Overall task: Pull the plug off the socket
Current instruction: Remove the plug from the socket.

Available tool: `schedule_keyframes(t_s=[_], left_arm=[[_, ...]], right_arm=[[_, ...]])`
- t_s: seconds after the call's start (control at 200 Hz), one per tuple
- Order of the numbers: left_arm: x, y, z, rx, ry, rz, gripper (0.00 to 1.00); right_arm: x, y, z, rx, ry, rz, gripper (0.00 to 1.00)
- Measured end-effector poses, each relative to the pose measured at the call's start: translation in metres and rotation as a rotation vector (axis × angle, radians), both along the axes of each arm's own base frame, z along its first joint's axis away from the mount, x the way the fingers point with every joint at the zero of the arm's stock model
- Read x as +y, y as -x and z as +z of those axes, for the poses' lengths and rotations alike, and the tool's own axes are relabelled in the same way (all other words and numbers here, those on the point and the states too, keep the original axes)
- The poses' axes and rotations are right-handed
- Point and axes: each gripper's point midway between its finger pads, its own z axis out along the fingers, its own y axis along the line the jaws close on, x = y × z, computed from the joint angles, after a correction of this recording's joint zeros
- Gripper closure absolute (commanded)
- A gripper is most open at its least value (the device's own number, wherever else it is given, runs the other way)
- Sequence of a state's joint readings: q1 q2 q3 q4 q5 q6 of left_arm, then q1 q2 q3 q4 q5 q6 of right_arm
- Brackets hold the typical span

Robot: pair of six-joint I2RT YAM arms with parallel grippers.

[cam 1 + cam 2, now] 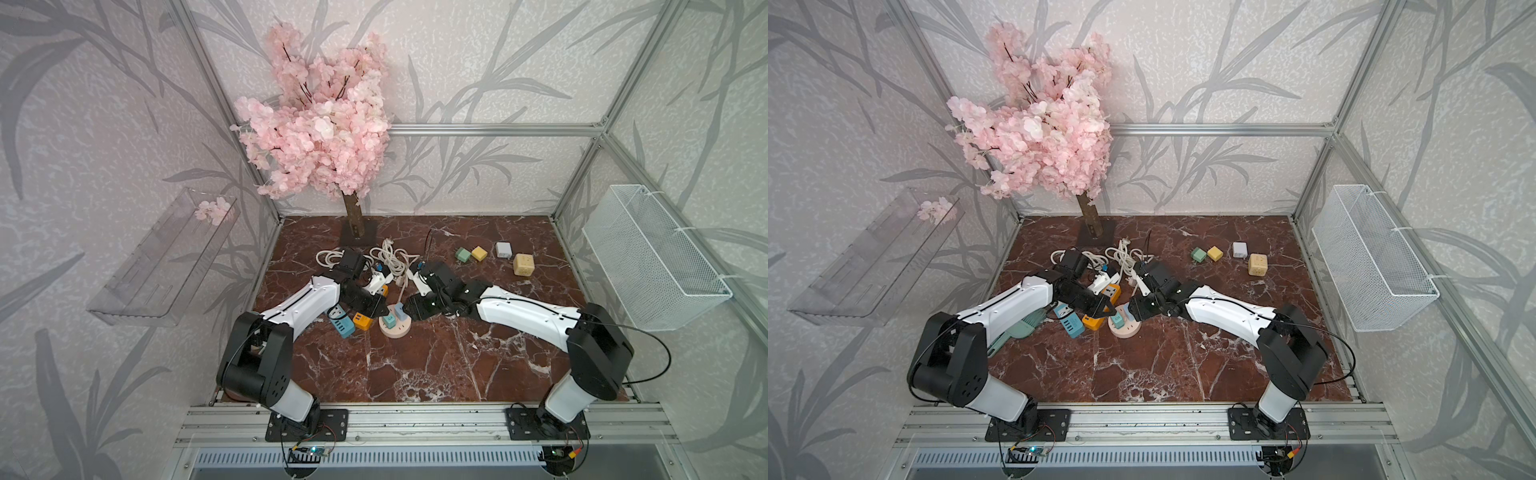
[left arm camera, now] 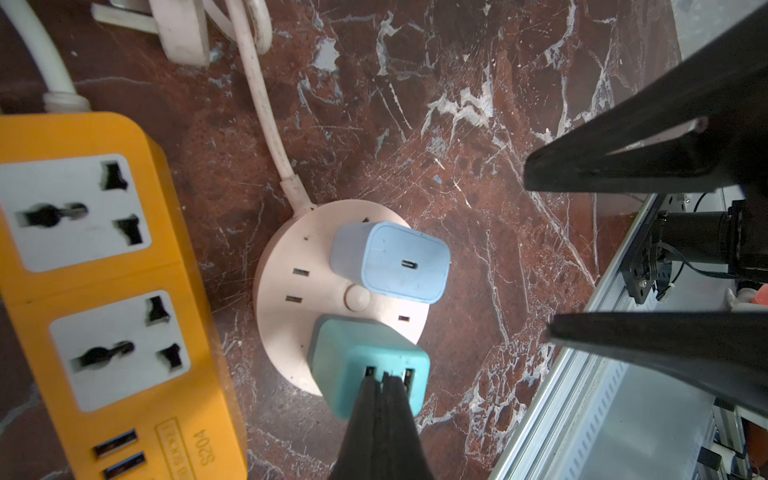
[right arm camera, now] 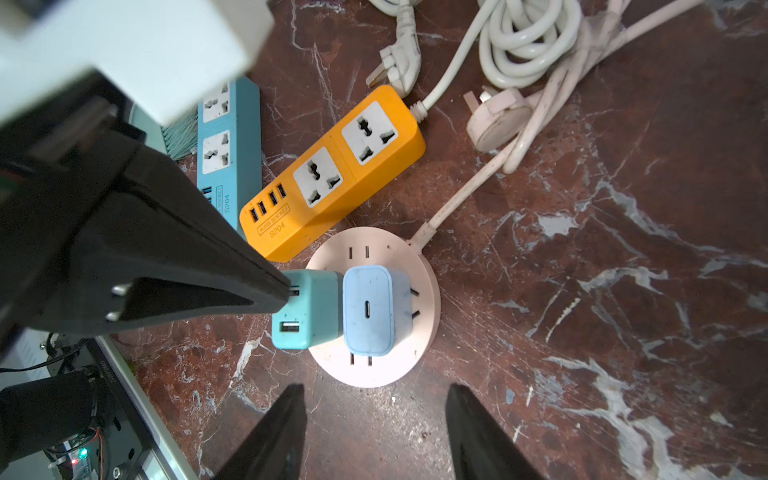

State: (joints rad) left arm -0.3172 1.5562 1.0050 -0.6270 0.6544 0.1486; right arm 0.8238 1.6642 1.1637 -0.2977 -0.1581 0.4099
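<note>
Blue USB-C charger (image 3: 368,309) sits just ahead of the right gripper's (image 3: 376,388) half-spread, empty jaws. If the left gripper's (image 2: 382,379) closed tips slip off the teal charger (image 3: 307,313), the round socket (image 3: 374,374) may lift.

1. Our white-and-black left arm (image 1: 299,305) reaches from its base at the near edge toward the middle of the tabletop, forearm sloping downward.
2. Its black two-finger left tool (image 1: 384,309) points inward and down; in the left wrist view its fingertips (image 2: 365,403) are pressed tight together.
3. Our white-and-black right arm (image 1: 523,316) mirrors it, stretched low toward the middle.
4. Its black two-finger right tool (image 3: 374,395) has its jaws parted and grips nothing, the tips facing the left tool, near it but apart.
</note>
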Motion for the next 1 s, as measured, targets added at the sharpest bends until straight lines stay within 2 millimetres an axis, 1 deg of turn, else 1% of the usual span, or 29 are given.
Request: schedule_keyframes(t_s=[0.09,0.215,0.47,0.675,0.845,1.0], left_arm=[[-0.001,0.0,0.0,0.001,0.005,-0.006,1.0],[-0.001,0.0,0.0,0.002,0.01,-0.008,1.0],[0.001,-0.001,0.0,-0.001,0.01,-0.009,1.0],[0.001,-0.001,-0.001,-0.003,0.009,-0.01,1.0],[0.001,0.0,-0.002,-0.004,0.015,-0.013,1.0],[0.002,-0.001,-0.002,-0.005,0.016,-0.012,1.0]], right_arm=[[0.002,-0.001,-0.001,0.0,0.0,0.0,0.42],[0.003,-0.001,-0.006,0.008,0.011,0.003,0.42],[0.01,0.001,-0.028,0.029,0.065,0.028,0.42],[0.014,0.003,-0.041,0.044,0.095,0.038,0.43],[0.016,0.001,-0.041,0.041,0.099,0.038,0.42],[0.02,-0.002,-0.037,0.029,0.095,0.042,0.45]])
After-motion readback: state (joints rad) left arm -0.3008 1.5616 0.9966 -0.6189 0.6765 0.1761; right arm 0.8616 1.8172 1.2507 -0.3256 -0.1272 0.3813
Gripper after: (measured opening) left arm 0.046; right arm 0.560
